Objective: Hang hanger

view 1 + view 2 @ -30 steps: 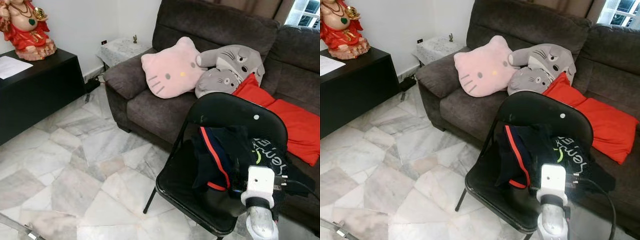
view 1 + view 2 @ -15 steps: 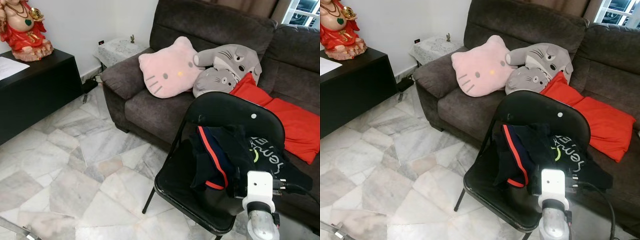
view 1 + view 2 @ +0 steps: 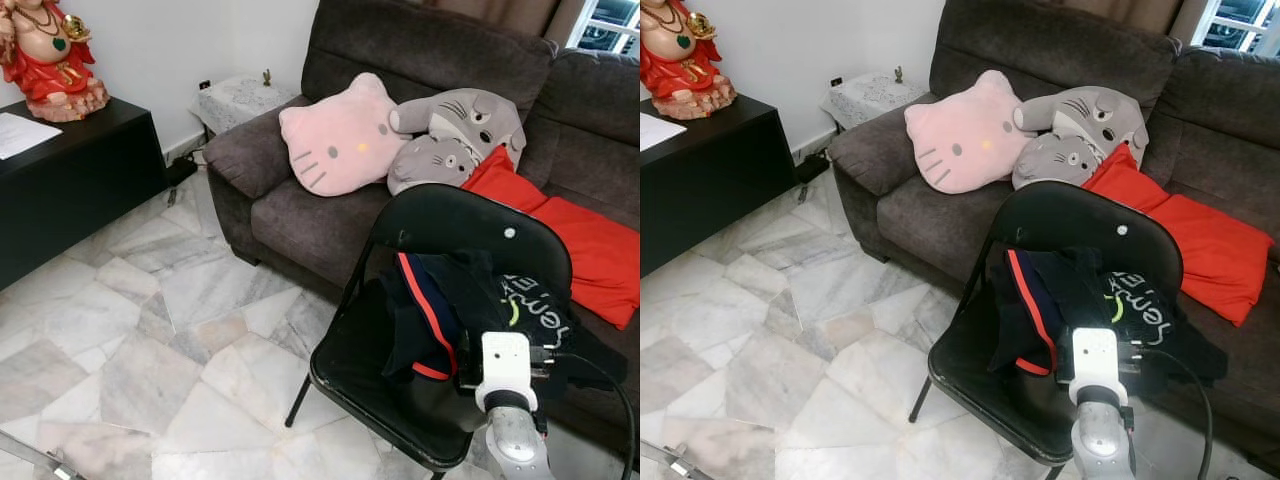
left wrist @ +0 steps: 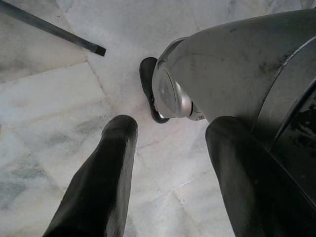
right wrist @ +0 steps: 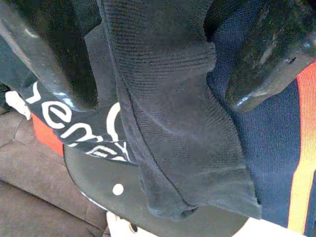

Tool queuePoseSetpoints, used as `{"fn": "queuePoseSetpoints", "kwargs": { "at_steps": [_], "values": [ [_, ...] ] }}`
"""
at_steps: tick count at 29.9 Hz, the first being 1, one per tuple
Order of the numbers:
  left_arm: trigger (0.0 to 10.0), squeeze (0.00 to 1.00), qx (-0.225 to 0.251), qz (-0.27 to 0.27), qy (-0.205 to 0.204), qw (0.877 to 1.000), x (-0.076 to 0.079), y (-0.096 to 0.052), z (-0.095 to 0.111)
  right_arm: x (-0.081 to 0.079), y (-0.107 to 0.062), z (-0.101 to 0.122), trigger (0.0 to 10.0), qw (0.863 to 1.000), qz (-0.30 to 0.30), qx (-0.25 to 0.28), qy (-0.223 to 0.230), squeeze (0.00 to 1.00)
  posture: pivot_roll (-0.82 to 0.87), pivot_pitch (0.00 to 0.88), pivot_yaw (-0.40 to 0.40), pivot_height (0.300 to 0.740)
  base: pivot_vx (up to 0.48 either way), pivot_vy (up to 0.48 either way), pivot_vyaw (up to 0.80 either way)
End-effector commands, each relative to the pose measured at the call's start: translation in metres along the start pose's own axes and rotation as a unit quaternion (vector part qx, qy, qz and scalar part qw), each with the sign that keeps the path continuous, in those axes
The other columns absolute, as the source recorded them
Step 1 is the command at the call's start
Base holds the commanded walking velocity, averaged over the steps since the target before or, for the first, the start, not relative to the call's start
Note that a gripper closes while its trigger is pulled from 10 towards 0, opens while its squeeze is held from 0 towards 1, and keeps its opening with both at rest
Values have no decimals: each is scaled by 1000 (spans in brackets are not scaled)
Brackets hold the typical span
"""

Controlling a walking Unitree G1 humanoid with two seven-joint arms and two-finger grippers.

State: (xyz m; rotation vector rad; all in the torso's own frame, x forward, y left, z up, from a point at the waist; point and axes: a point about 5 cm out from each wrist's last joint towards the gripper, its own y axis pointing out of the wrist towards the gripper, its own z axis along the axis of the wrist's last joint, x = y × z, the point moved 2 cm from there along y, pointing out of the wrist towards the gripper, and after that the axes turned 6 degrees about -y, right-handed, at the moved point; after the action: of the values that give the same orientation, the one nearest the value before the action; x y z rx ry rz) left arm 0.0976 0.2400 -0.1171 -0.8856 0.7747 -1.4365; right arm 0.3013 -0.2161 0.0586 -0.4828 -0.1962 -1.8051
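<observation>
Sofa: dark grey, behind the chair; carries a pink cat cushion, two grey plush cushions and a red cushion.
Floor: marble tiles.
Cabinet: black, to the robot's left; a red figurine and a sheet of paper rest on top.
Chair: black folding chair in front of the sofa; it serves as the holder of the clothing.
Chair contents: a dark garment with a red stripe and white-and-green lettering, bunched on the seat and against the backrest.
Hanger: cannot be made out in any picture; whether one sits inside the garment cannot be told.
Right gripper: at the garment on the chair, its white wrist block close to the fabric. The two black fingers stand apart with a fold of the dark fabric between them; not pressed together, so no firm hold is confirmed.
Left gripper: hangs idle over the floor beside the robot's own leg; fingers spread, holding nothing.
Task progress: judged early. Nothing is hung; a metal rail shows at the lower left edge, no hook is in sight.
Remaining: secure the garment or its hanger, lift it off the chair, carry it to a hanging point.
</observation>
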Motion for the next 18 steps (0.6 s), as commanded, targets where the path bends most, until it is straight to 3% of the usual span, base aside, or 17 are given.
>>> {"fn": "queuePoseSetpoints", "kwargs": {
  "at_steps": [1, 8, 18],
  "values": [
    [10000, 0, -21, -10, 5, 1000, 4, -1, -10, 2, 1, -3, 10000, 1000, -3, -4, -8, 0, 4, 86, -61, 740, 0, 0, 0],
    [10000, 0, -22, -10, 6, 1000, 3, -1, -10, 8, -1, -16, 10000, 999, -23, -35, -23, 0, 3, 89, -60, 740, 0, 0, 0],
    [10000, 0, -21, -9, 6, 1000, 3, -1, -10, 12, 2, -14, 10000, 999, -40, -32, -20, 0, 3, 89, -59, 740, 0, 0, 0]
  ]
}}
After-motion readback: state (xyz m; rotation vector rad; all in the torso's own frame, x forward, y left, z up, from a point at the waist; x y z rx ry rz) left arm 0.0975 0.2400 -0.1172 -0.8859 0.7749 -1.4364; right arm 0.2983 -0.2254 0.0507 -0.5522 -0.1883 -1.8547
